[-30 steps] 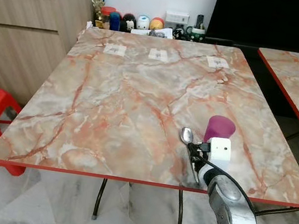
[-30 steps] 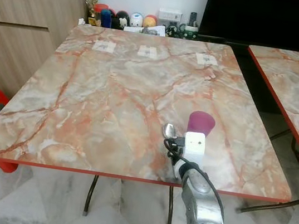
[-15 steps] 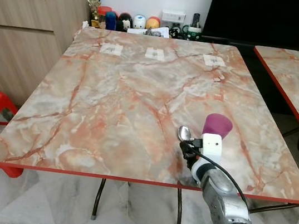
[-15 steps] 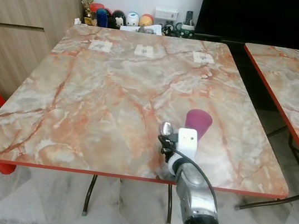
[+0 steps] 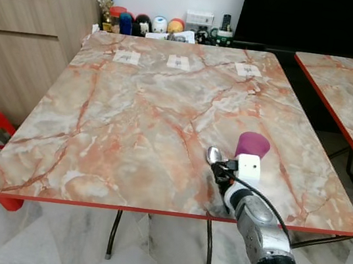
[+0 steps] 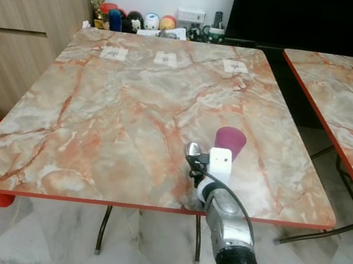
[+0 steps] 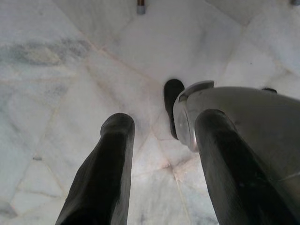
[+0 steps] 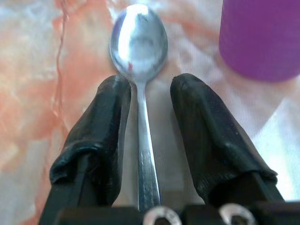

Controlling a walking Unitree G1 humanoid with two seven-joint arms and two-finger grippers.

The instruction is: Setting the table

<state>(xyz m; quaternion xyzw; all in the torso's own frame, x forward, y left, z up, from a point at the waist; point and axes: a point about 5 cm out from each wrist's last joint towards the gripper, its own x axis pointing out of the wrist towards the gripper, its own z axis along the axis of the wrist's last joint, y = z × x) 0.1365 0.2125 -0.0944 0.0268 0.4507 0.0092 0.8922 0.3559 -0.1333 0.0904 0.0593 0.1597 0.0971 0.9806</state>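
**Steel spoon beside the purple cup**

We are seeing the spoon (image 8: 138, 56) lying on the marble table (image 5: 133, 112), just left of the purple cup (image 5: 253, 145). Our right gripper (image 8: 150, 101) is straddling its handle, fingers slightly parted, one touching. Left gripper (image 7: 161, 136) is hanging open over the floor.

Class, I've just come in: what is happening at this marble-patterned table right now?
The robot is setting the table. Its right end effector is at the near edge of the marble-patterned table, its black fingers open on either side of the handle of a metal spoon lying flat on the top. A purple cup stands just beside the spoon's bowl, on the robot's right. The left end effector hangs idle, open, over the tiled floor.
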